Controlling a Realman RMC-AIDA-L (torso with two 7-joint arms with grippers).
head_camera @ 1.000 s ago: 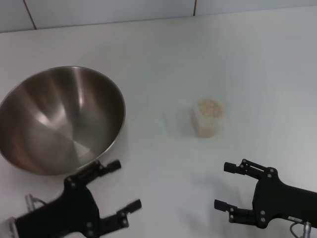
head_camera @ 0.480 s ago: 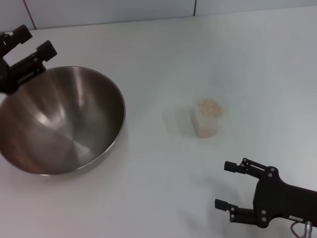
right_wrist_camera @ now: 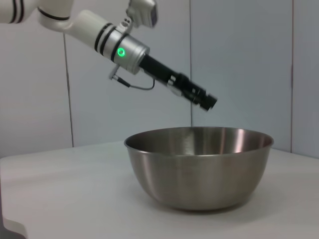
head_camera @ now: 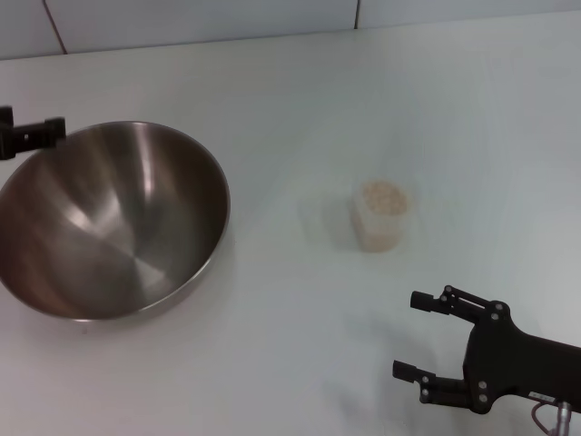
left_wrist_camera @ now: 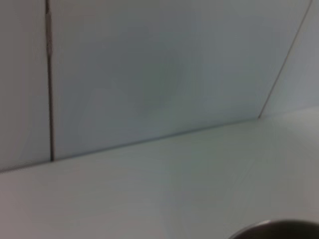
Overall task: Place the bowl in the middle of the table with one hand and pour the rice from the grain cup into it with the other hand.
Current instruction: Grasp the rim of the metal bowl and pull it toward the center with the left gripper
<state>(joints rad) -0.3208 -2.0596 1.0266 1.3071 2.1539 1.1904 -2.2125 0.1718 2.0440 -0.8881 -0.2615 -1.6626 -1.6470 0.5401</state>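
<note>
The steel bowl (head_camera: pixel 109 218) stands empty on the white table (head_camera: pixel 290 100) at the left. My left gripper (head_camera: pixel 32 134) is at the picture's left edge, just above the bowl's far-left rim. The right wrist view shows the left gripper (right_wrist_camera: pixel 205 101) hanging over the rim of the bowl (right_wrist_camera: pixel 199 167). The bowl's rim (left_wrist_camera: pixel 279 230) just shows in the left wrist view. The clear grain cup (head_camera: pixel 381 218), full of rice (head_camera: pixel 382 196), stands upright near the table's middle. My right gripper (head_camera: pixel 413 336) is open and empty near the front right, short of the cup.
A tiled wall (head_camera: pixel 200 18) runs along the table's far edge. White tabletop lies between the bowl and the cup.
My left gripper went from the front of the bowl round to its far-left side and has risen a little. The right gripper, bowl and cup have not moved.
</note>
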